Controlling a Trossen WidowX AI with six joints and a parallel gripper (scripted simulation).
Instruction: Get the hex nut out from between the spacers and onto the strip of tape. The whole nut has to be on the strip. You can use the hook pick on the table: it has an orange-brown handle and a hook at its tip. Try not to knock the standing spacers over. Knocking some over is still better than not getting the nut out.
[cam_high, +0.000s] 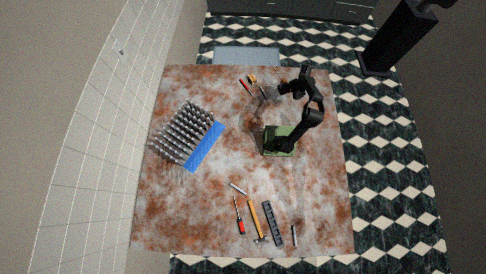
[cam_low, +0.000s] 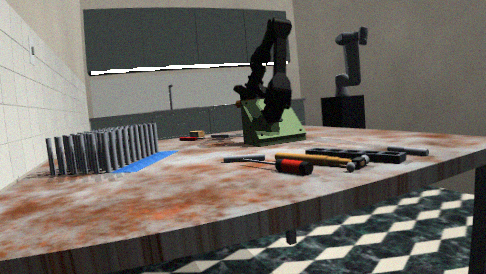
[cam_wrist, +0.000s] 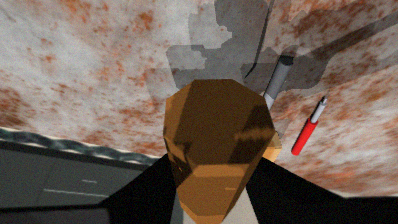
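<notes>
gripper (cam_wrist: 220, 165) clamping hook pick (cam_wrist: 217, 145)

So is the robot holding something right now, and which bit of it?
Yes. The tool is shut on the hook pick, gripping it by its orange-brown handle. The hook end is hidden in the wrist view.

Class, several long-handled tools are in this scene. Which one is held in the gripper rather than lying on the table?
The hook pick with the orange-brown handle: the gripper is shut on it. The red screwdriver and yellow-handled hammer lie on the table.
</notes>
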